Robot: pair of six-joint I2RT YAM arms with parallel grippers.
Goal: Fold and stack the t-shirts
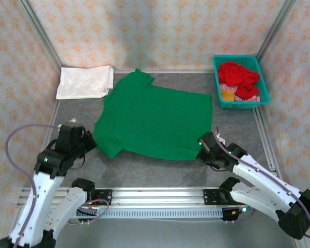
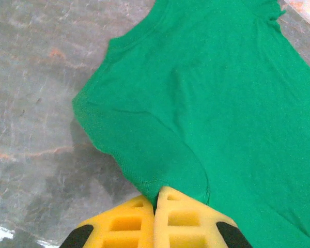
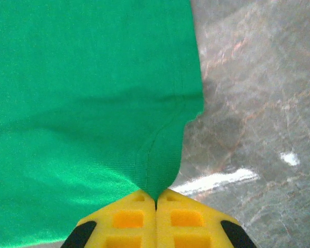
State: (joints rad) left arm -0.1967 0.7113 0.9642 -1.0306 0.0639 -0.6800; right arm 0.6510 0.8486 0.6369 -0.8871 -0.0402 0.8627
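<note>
1. The left gripper (image 2: 155, 205) is clamped on the lower-left corner of the green t-shirt (image 1: 155, 119). The left arm (image 1: 46, 178) is bent, at lower left of the top view.
2. The right gripper (image 3: 155, 199) is clamped on the shirt's lower-right corner. The right arm (image 1: 261, 178) reaches in from lower right.
3. The green t-shirt is at frame centre, its near edge held up off the table.

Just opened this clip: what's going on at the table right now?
The robot is working on a green t-shirt spread out in the middle of the table, its near edge held up. The left gripper is pinched shut on its near left corner, the right gripper on its near right corner. A folded white t-shirt lies at the far left. A teal basket at the far right holds a red t-shirt and others.
</note>
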